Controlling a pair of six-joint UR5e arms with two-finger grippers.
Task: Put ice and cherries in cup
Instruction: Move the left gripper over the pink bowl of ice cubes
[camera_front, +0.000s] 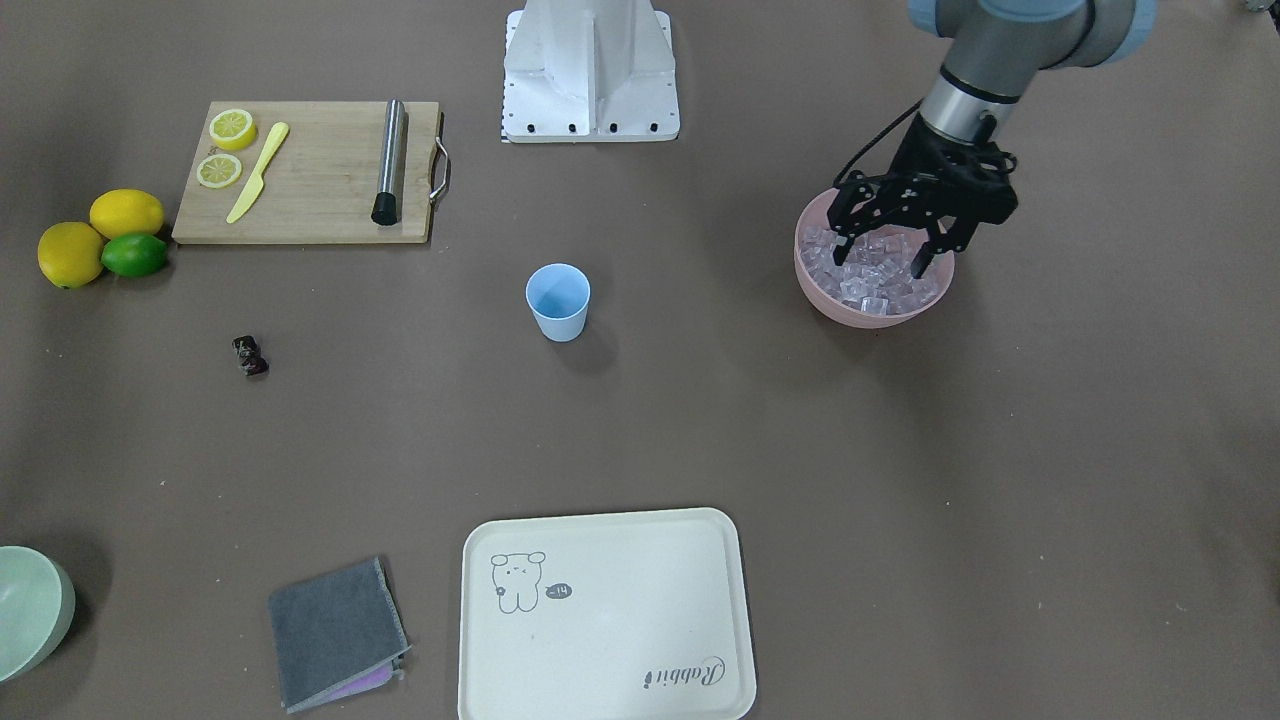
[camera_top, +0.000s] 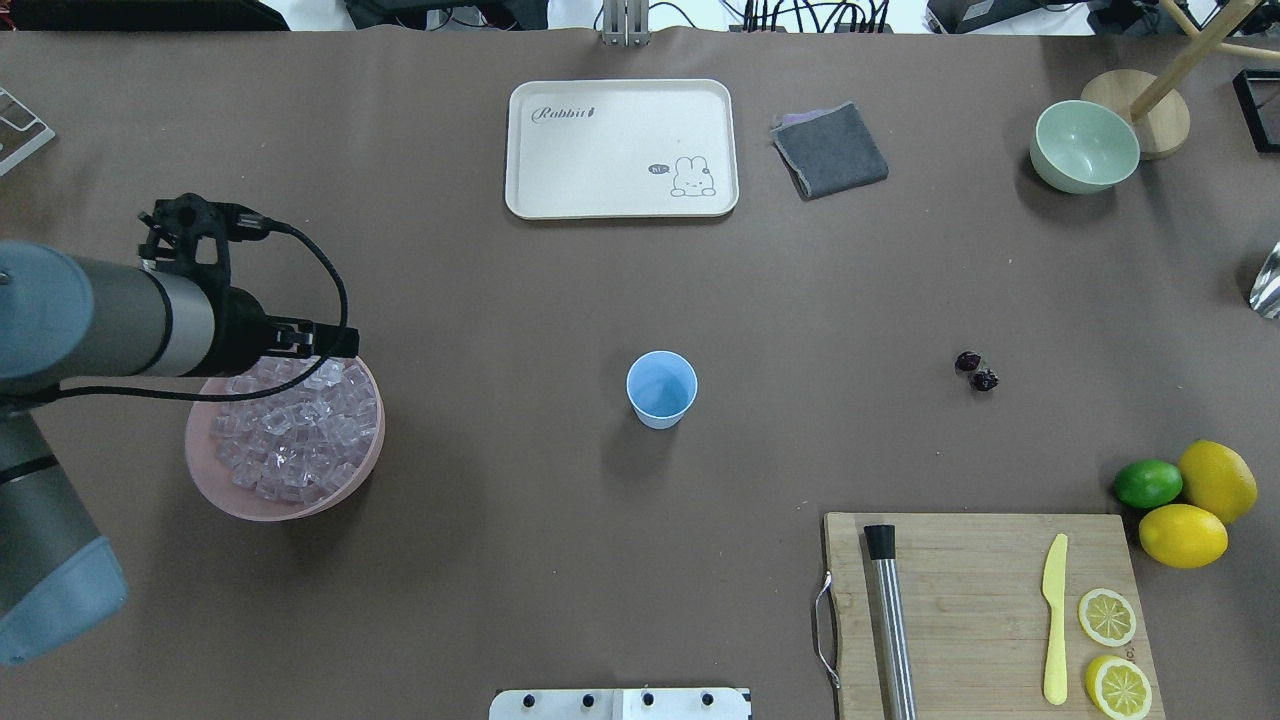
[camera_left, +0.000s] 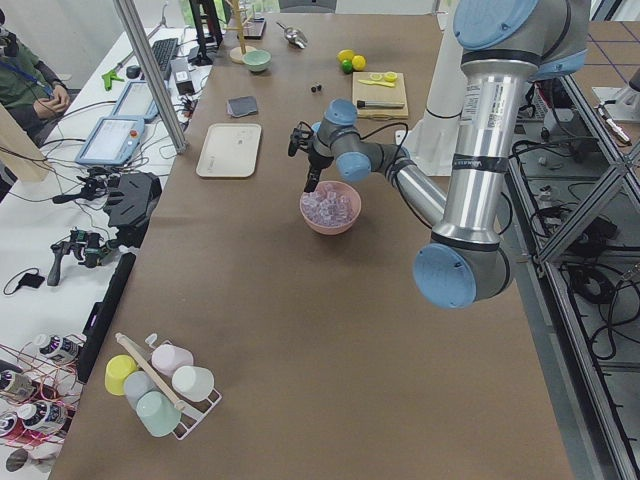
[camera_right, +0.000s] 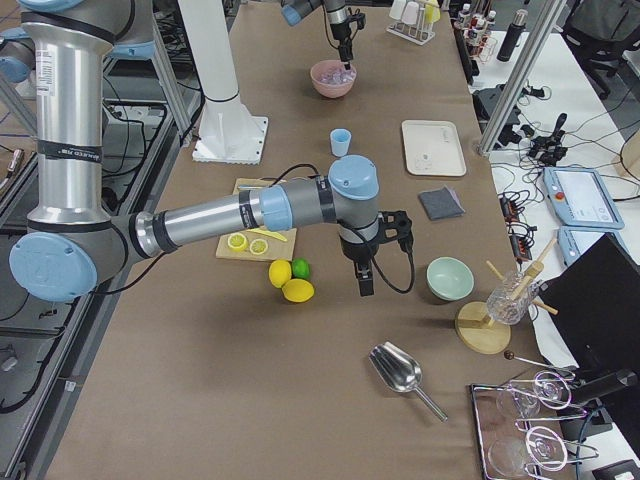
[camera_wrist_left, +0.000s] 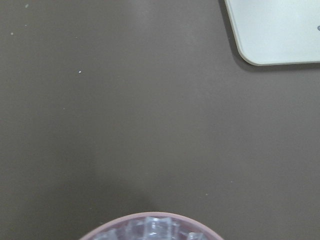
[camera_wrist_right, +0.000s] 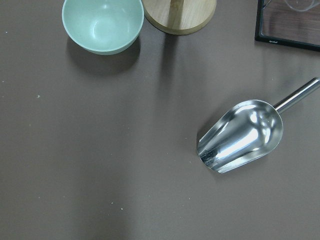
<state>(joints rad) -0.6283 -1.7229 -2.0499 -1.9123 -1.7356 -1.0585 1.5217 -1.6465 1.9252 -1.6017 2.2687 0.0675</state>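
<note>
The light blue cup (camera_front: 558, 300) stands upright and looks empty at mid-table; it also shows in the overhead view (camera_top: 661, 388). Many clear ice cubes (camera_front: 875, 278) fill a pink bowl (camera_front: 858, 316). My left gripper (camera_front: 884, 250) is open, and its spread fingers point down onto the ice pile. Two dark cherries (camera_front: 250, 356) lie together on the bare table, far from the cup on the other side; they also show in the overhead view (camera_top: 977, 371). My right gripper (camera_right: 362, 278) shows only in the exterior right view, hanging near the lemons. I cannot tell whether it is open or shut.
A wooden cutting board (camera_top: 980, 600) holds lemon slices, a yellow knife and a metal muddler. Two lemons and a lime (camera_top: 1148, 483) lie beside it. A white tray (camera_top: 620, 148), a grey cloth (camera_top: 830, 150), a pale green bowl (camera_top: 1085, 146) and a metal scoop (camera_wrist_right: 242, 136) line the far side.
</note>
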